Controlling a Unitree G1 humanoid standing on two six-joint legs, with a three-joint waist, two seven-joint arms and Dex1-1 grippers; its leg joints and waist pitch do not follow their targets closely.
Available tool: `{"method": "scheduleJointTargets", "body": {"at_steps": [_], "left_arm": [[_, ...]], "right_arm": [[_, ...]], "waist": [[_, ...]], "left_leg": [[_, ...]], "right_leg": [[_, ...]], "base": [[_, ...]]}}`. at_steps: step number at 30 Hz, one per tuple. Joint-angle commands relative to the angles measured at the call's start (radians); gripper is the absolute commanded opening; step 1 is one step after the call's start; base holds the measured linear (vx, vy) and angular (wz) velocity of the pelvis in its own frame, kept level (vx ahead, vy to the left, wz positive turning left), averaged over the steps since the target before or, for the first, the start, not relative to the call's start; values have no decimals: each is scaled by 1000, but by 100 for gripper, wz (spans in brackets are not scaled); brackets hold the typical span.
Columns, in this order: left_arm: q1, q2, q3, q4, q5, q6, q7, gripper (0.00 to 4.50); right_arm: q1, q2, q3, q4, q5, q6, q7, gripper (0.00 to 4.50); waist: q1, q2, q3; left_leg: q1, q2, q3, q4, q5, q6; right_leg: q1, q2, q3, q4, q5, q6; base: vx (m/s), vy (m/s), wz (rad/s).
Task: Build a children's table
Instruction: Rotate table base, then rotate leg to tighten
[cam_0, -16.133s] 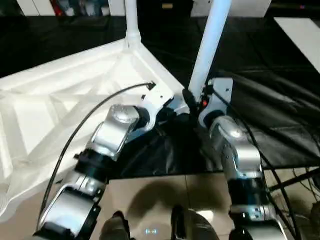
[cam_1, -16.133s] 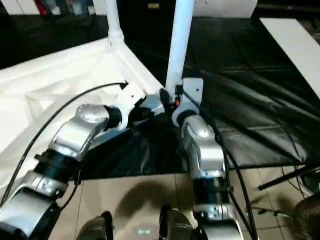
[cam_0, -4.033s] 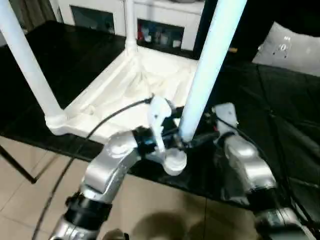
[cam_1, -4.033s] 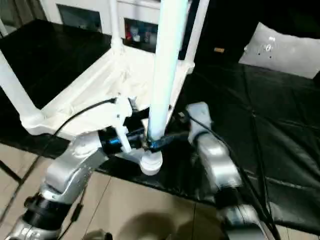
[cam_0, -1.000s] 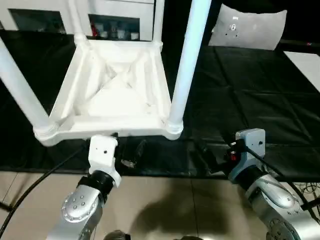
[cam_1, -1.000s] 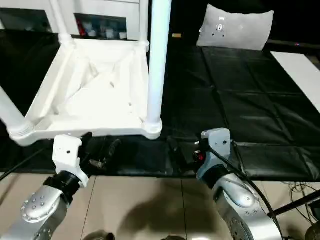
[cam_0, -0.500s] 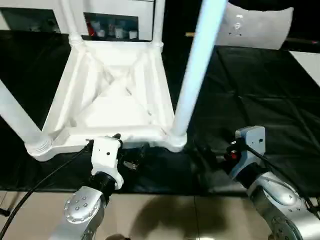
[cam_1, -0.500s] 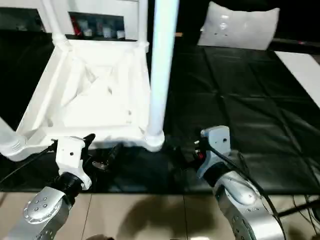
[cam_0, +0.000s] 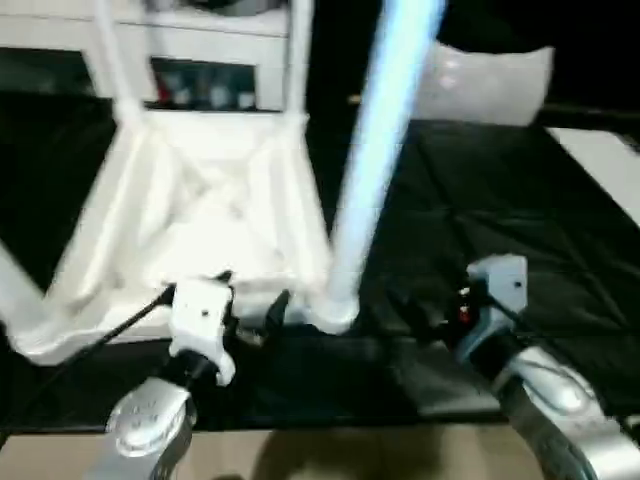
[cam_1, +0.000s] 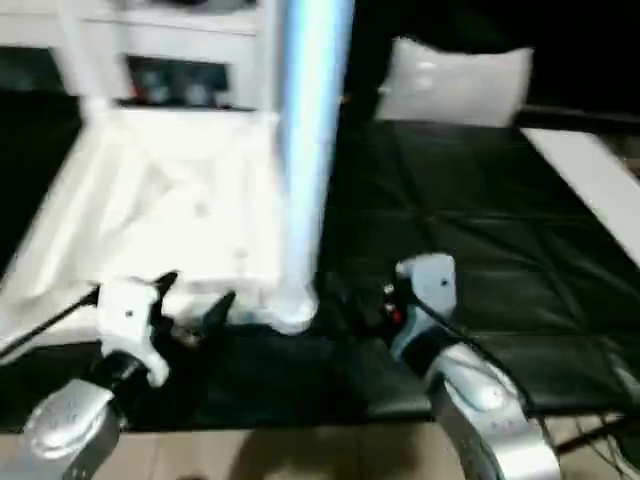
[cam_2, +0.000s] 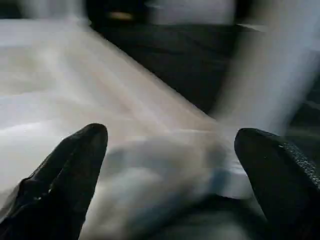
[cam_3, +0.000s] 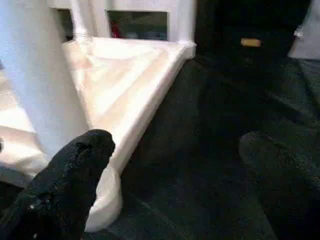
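Flanking near table (cam_0: 200, 215) edge: left claw (cam_0: 262, 318), right claw (cam_0: 418, 310), both released, empty.

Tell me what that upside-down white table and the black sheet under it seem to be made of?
The table looks like moulded plastic: plain white, faintly glossy, with ribs crossing its underside and round legs plugged into corner sockets. The black sheet looks like thin plastic film or coated fabric, since it creases and catches the light; which one I cannot tell.
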Motion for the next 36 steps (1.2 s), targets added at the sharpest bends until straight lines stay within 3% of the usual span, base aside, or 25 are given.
{"method": "scheduleJointTargets", "body": {"at_steps": [1, 2, 3, 4, 5, 6, 7, 9, 11, 12, 13, 14, 15, 16, 18, 20, 21, 23, 24, 25, 26, 27, 33, 34, 36], "left_arm": [[-33, 73, 3, 11, -23, -6, -106, 450], [-33, 73, 3, 11, -23, -6, -106, 450], [-59, 105, 2, 34, -27, -5, -147, 450], [-104, 151, -3, 76, -34, 2, -217, 450], [-123, 168, -6, 93, -39, 6, -245, 450], [-149, 189, -12, 120, -45, 5, -290, 450], [-173, 208, -17, 144, -53, 6, -329, 421], [-227, 234, -24, 204, -58, -3, -390, 414], [-227, 234, -24, 204, -58, -3, -390, 400], [-288, 256, -36, 277, -48, -27, -444, 387], [-368, 278, -56, 376, -32, -56, -509, 374], [-368, 278, -56, 376, -32, -56, -509, 374], [-423, 294, -71, 446, -22, -79, -556, 365], [-423, 294, -71, 446, -22, -79, -556, 357], [-556, 290, -88, 626, 0, -125, -632, 330], [-610, 283, -94, 706, 11, -151, -658, 323], [-662, 276, -103, 780, 20, -167, -689, 318], [-720, 272, -115, 867, 22, -181, -744, 310], [-728, 272, -118, 879, 22, -184, -753, 281], [-761, 274, -132, 932, 24, -196, -796, 281], [-781, 273, -140, 963, 34, -209, -813, 278], [-792, 273, -143, 979, 39, -216, -821, 272], [-849, 262, -159, 1083, 42, -252, -918, 212], [-847, 264, -159, 1072, 30, -236, -939, 191], [-846, 265, -157, 1062, 13, -216, -973, 187]], "right_arm": [[-22, -21, -17, 29, 5, -32, 42, 450], [-22, -21, -17, 29, 5, -32, 42, 450], [-27, -40, -20, 38, 17, -32, 75, 450], [-35, -76, -20, 52, 35, -30, 132, 450], [-37, -93, -19, 56, 40, -29, 155, 450], [-43, -110, -18, 64, 43, -33, 180, 450], [-48, -122, -18, 71, 41, -41, 193, 450], [-57, -150, -16, 78, 56, -26, 233, 450], [-57, -150, -16, 78, 56, -26, 233, 450], [-61, -181, -11, 81, 69, -19, 282, 450], [-70, -212, 0, 89, 74, -22, 334, 450], [-70, -212, 0, 89, 74, -22, 334, 450], [-76, -233, 8, 98, 79, -28, 372, 450], [-76, -233, 8, 98, 79, -28, 372, 450], [-85, -264, 25, 109, 78, -39, 426, 450], [-85, -274, 32, 109, 79, -38, 441, 450], [-82, -283, 40, 105, 81, -35, 454, 450], [-77, -287, 43, 101, 81, -31, 457, 450], [-77, -288, 44, 100, 82, -29, 458, 450], [-74, -293, 44, 99, 86, -21, 463, 450], [-72, -293, 42, 98, 89, -13, 462, 450], [-70, -292, 40, 97, 91, -9, 461, 450], [-57, -297, 47, 89, 81, -21, 468, 450], [-56, -297, 46, 88, 81, -23, 467, 450], [-52, -298, 43, 87, 79, -26, 466, 450]], "waist": [[15, -2, -37], [15, -2, -37], [11, 18, -36], [13, 19, -35], [16, 22, -27], [15, 21, -21], [14, 22, -21], [13, 22, -21], [13, 23, -27], [13, 23, -27], [17, 25, -34], [17, 25, -38], [16, 21, -35], [19, 23, -40], [19, 29, -45], [20, 25, -49], [22, 24, -51], [25, 30, -54], [24, 27, -55], [22, 25, -53], [24, 35, -52], [21, 31, -54], [24, 30, -48], [27, 40, -47], [25, 37, -47]], "left_leg": [[-13, 68, -21, -93, 52, 28], [-13, 68, -21, -93, 52, 28], [-9, 75, -18, -105, 15, 3], [-7, 77, -16, -108, -19, -2], [3, 79, -10, -113, -114, -17], [0, 82, -9, -121, -191, -32], [2, 87, -8, -124, -233, -45], [6, 87, -7, -126, -275, -52], [3, 90, -6, -125, -253, -53], [0, 91, -6, -125, -239, -50], [8, 83, -1, -122, -224, -32], [9, 85, 0, -119, -206, -31], [-7, 85, -1, -122, -164, -23], [-2, 89, 2, -117, -139, -19], [-2, 88, 5, -114, -103, -11], [-1, 85, 8, -109, -73, -4], [-7, 85, 8, -108, -23, 10], [-4, 87, 9, -106, -10, 15], [-6, 92, 8, -106, -4, 15], [-9, 91, 9, -108, -10, 18], [-6, 91, 9, -107, -18, 17], [-5, 94, 10, -108, -24, 16], [-2, 99, 13, -114, -68, 5], [-1, 101, 10, -115, -75, -3], [-2, 103, 11, -116, -83, -7]], "right_leg": [[47, -75, 59, -104, 68, -37], [47, -75, 59, -104, 68, -37], [47, -59, 41, -102, 72, -111], [45, -55, 40, -105, 30, -129], [33, -50, 42, -113, -90, -155], [33, -54, 42, -122, -212, -168], [28, -58, 43, -126, -282, -171], [21, -61, 46, -134, -355, -159], [21, -62, 47, -128, -306, -168], [23, -63, 47, -126, -284, -175], [19, -56, 48, -129, -281, -163], [19, -57, 48, -124, -241, -174], [29, -60, 46, -122, -192, -185], [28, -64, 46, -117, -155, -200], [29, -62, 44, -113, -112, -221], [31, -61, 45, -112, -66, -229], [35, -61, 43, -106, 18, -247], [36, -66, 42, -100, 49, -267], [38, -69, 40, -97, 74, -285], [40, -68, 39, -100, 63, -288], [37, -69, 40, -100, 53, -291], [39, -71, 41, -101, 54, -299], [36, -75, 42, -109, -13, -307], [35, -76, 43, -107, -16, -309], [36, -77, 43, -107, -13, -314]], "base": [[-29, -68, -4], [-29, -68, -4], [0, 0, 0], [-57, -20, -5], [-57, -20, -5], [-65, -7, -2], [-57, 3, -3], [-29, 1, -2], [0, 0, 0], [0, 0, 0], [0, 0, 0], [0, 0, 0], [0, 0, 0], [0, 0, 0], [0, 0, 0], [0, 0, 0], [0, 0, 0], [0, 0, 0], [0, 0, 0], [0, 0, 0], [0, 0, 0], [0, 0, 0], [0, 0, 0], [0, 0, 0], [0, 0, 0]]}}
